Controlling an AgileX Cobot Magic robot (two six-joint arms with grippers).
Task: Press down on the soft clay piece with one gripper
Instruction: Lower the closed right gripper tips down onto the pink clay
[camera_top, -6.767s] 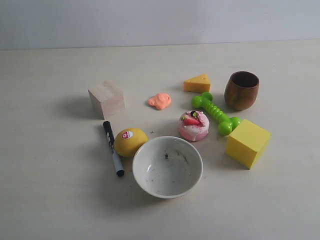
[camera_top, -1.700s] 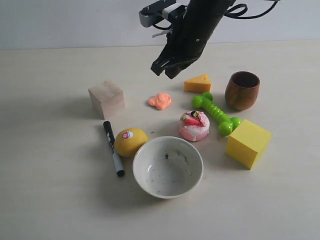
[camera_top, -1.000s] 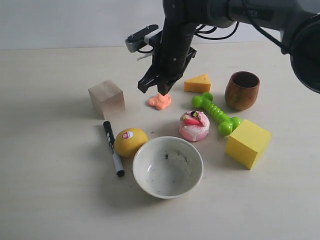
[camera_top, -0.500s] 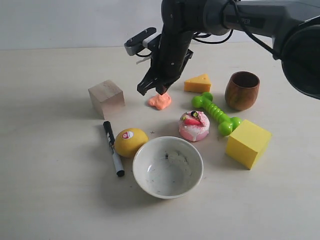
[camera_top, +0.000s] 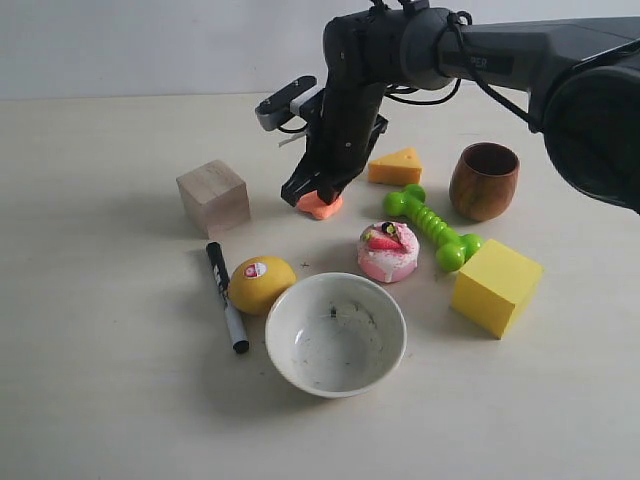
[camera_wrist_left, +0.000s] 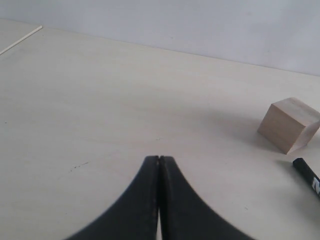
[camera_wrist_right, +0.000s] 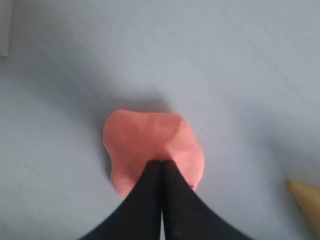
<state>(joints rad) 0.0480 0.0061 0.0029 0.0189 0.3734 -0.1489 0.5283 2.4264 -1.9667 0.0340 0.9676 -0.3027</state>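
The salmon-orange clay piece (camera_top: 322, 207) lies on the table between the wooden cube and the cheese wedge, half hidden under the arm. My right gripper (camera_top: 312, 190) is shut, and its tips rest on top of the clay. In the right wrist view the shut fingertips (camera_wrist_right: 161, 162) meet on the clay piece (camera_wrist_right: 145, 142), whose surface bulges around them. My left gripper (camera_wrist_left: 159, 159) is shut and holds nothing, above bare table away from the clay; it does not show in the exterior view.
Around the clay stand a wooden cube (camera_top: 212, 197), cheese wedge (camera_top: 395, 166), green dumbbell toy (camera_top: 431, 226), pink cake toy (camera_top: 387, 250), brown cup (camera_top: 484, 180), yellow block (camera_top: 496, 286), lemon (camera_top: 261, 284), marker (camera_top: 226, 296) and white bowl (camera_top: 336, 333).
The right arm came in from above, swung left over the clay, then dropped its shut tips onto it. The clay now shows less from the exterior view.
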